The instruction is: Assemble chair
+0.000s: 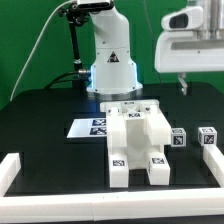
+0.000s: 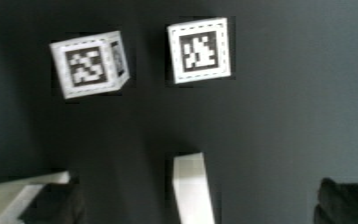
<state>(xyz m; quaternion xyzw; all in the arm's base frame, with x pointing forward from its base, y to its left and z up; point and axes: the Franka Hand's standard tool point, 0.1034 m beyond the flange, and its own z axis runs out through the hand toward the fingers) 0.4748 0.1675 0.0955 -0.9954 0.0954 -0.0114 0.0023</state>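
Gripper [image 1: 192, 86] hangs over the worktop's edge at the exterior view's right, jaws wide apart and empty. We locate the chair [image 1: 139, 143] below, at worktop centre, with two loose cubes [image 1: 178, 138] between it and that edge.

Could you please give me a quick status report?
Gripper open, empty, raised near two small cubes. Chair partly built, mid-table. Nothing in the way.

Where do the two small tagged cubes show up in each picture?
Exterior view: the small cubes sit at the exterior view's right, apart from the half-built chair.
Wrist view: both small cubes lie side by side, tags showing.
Shared landmark: the black table beneath them.
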